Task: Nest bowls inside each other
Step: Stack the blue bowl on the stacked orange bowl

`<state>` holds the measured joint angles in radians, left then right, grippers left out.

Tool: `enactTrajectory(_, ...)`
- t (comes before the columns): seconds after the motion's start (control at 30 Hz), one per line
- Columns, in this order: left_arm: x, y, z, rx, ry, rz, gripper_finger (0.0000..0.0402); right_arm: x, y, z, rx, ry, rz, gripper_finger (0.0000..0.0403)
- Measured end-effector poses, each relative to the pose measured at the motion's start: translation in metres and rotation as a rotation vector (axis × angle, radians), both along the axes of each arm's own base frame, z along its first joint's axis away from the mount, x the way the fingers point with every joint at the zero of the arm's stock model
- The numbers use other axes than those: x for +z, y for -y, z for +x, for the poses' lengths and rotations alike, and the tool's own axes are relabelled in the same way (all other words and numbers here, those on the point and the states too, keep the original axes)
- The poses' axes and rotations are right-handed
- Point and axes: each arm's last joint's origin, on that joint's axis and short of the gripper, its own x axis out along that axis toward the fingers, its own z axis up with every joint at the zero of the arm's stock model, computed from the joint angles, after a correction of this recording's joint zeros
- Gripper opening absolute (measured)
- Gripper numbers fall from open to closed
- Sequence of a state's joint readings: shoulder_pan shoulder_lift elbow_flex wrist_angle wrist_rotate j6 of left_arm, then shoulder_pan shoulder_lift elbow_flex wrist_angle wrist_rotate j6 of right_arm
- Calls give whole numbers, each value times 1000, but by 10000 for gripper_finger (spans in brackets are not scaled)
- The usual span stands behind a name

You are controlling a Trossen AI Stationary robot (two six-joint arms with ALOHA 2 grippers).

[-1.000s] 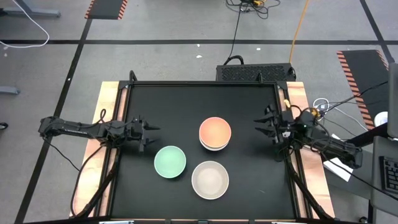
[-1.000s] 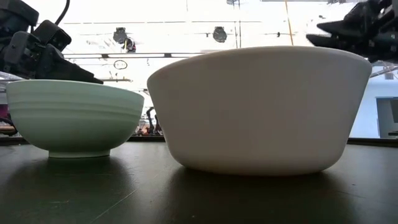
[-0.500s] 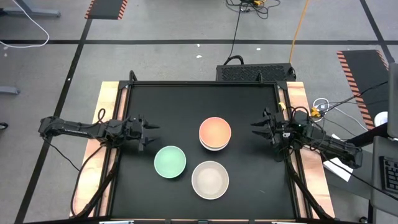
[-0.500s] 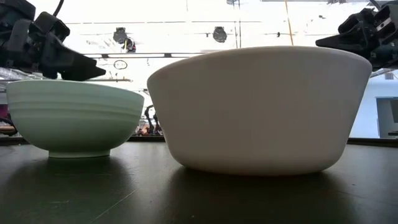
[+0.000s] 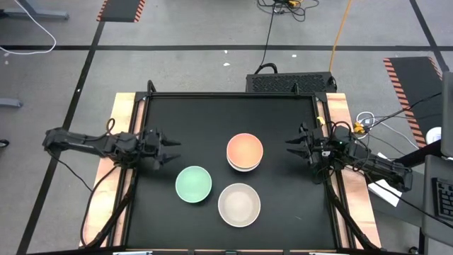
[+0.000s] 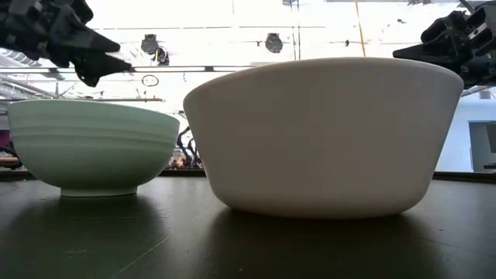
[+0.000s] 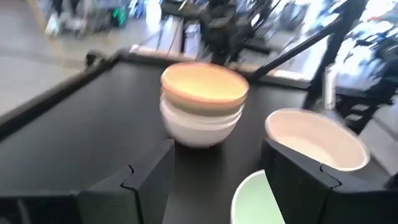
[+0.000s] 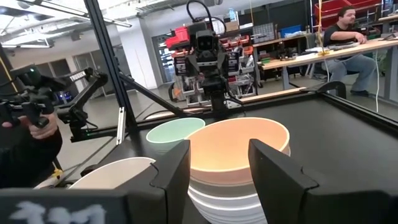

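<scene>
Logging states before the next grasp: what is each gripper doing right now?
Left gripper: open, holding nothing.
Right gripper: open, holding nothing.

Workshop floor and benches around a black table

The black table [image 5: 212,113] with pale wooden side edges stands on grey floor [image 5: 184,25] marked with dark lines and orange-black hazard stripes [image 5: 120,9]; cables trail across it. Beyond, a person [image 8: 348,37] sits at a long workbench [image 8: 298,59].
</scene>
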<state>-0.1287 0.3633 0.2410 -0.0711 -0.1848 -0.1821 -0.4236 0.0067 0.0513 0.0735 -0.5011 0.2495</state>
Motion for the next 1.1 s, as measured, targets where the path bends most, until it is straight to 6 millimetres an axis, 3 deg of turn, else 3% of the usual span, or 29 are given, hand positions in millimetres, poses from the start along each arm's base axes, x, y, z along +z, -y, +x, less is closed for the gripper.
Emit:
enactTrajectory(0.33,16,3,26,63,-286,-60,241,-2,0,0,0,-18,12,155)
enactTrajectory(0.77,8,4,58,82,-584,-127,242,-2,0,1,1,-12,31,155)
enactTrajectory(1.1,-2,1,63,77,-691,-179,244,-2,0,1,1,-13,42,155)
